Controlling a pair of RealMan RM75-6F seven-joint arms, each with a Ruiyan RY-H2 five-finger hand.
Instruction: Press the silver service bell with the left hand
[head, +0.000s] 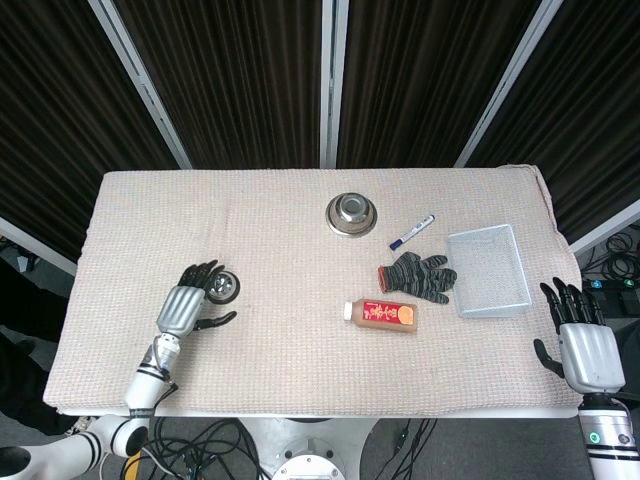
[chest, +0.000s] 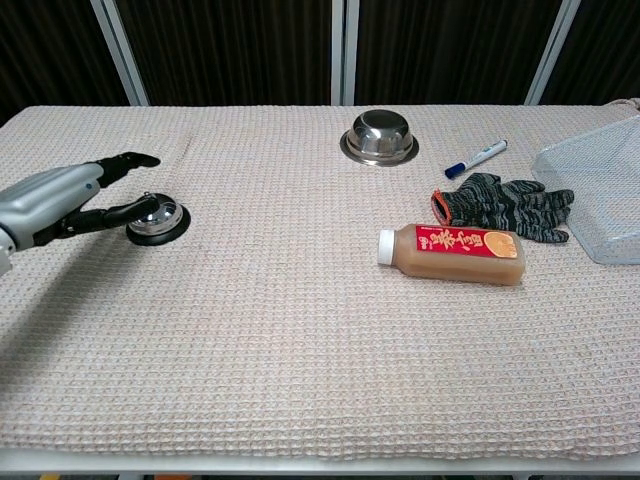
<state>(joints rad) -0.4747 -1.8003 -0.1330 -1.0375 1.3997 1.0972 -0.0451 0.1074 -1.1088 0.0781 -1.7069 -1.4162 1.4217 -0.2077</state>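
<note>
The left hand (head: 184, 307) is open and holds nothing. Its fingers (chest: 128, 160) are spread and point across the table toward the silver service bell (chest: 158, 216). From the chest view a dark fingertip sits right at the near edge of the bell, but I cannot tell if it touches. From the head view the fingers reach up beside the bell on its left side, and the thumb sticks out to the right just below it. The forearm comes in low from the near left corner of the table (head: 300, 230).

The bell stands upright on the left part of the table, on the cream cloth.

The right hand (head: 585, 350) is open too, with its fingers up and apart. It hangs off the near right edge of the table and holds nothing.

A steel bowl (head: 351, 213) sits at the back middle. A blue marker (head: 411, 231) lies to its right. A dark knit glove (head: 416, 276) lies by a juice bottle (head: 381, 314) on its side. A wire basket (head: 488, 270) is on the right
</note>
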